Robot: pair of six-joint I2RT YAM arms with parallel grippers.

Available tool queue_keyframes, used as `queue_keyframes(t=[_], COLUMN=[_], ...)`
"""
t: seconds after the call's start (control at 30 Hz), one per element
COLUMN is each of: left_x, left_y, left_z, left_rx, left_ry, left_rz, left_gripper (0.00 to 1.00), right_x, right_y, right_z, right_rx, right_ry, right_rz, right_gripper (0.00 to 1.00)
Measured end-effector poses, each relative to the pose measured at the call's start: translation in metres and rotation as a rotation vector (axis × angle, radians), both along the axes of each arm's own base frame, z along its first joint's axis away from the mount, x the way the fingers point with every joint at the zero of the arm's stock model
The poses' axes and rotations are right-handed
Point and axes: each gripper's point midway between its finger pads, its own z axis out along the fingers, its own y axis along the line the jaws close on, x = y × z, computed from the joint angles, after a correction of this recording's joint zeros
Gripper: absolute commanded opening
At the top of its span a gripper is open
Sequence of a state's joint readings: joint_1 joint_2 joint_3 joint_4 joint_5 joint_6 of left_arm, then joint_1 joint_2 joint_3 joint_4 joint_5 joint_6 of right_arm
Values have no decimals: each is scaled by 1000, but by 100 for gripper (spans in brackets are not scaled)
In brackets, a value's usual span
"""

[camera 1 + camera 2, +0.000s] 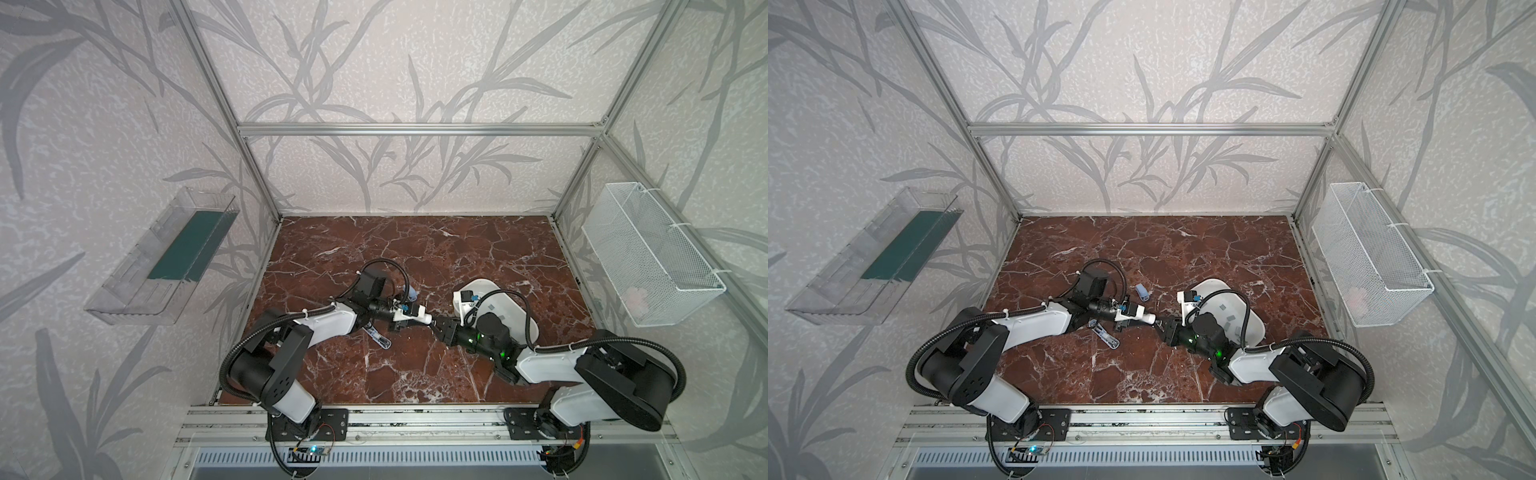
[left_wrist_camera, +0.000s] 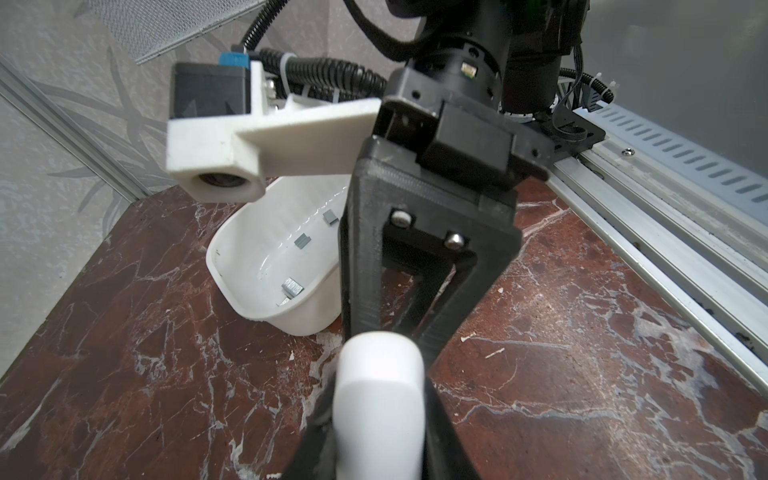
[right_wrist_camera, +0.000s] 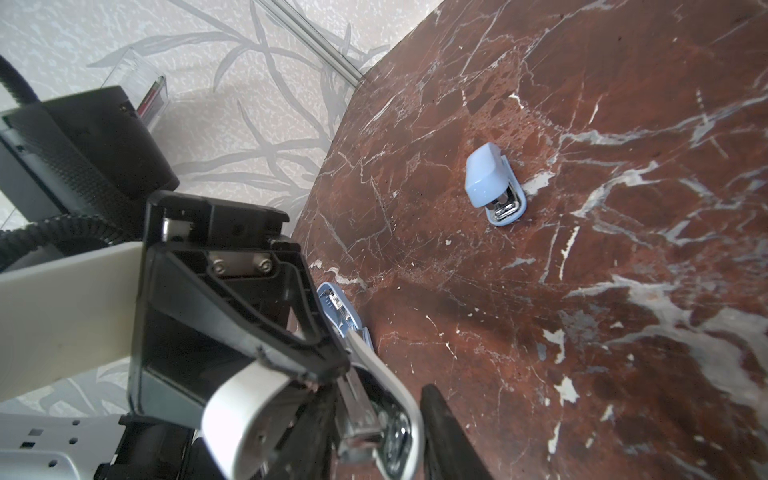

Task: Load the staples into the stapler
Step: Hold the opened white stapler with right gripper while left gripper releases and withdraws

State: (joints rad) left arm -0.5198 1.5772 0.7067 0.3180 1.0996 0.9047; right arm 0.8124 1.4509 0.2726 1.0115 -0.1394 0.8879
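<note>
The stapler [image 2: 378, 395] sits clamped in my left pincer [image 1: 411, 321] mid-frame, my right pincer [image 1: 435, 324] at its tip, grip I cannot tell, staples [image 2: 293, 286] lying in the tray [image 2: 291, 322].

Red-brown marble tabletop [image 1: 415, 249] carries white tub [image 1: 490, 286], closed blue stapler [image 1: 1143, 292], opened blue stapler [image 1: 1108, 336] lying flat.

**Hidden where the arms meet**

The white stapler [image 2: 378, 409] runs off the left wrist view's bottom edge and covers the tips of the fingers [image 2: 359, 291] on the right gripper [image 2: 399, 320]; what they grip, I can't tell. In both top views the right arm [image 1: 490, 336] hides part of the tray [image 1: 478, 286].
</note>
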Motion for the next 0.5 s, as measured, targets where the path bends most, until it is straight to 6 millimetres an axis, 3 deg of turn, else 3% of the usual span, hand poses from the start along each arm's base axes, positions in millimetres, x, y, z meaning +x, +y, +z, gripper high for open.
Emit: queue_keyframes(t=[0.5], left_x=[8], left_y=[9], left_z=[8], left_rx=[-91], left_ry=[16], left_rz=[62], left_gripper=[2], right_x=[10], right_y=[10], right_z=[9], right_rx=[171], right_ry=[-2], right_rz=[-15], right_gripper=[18])
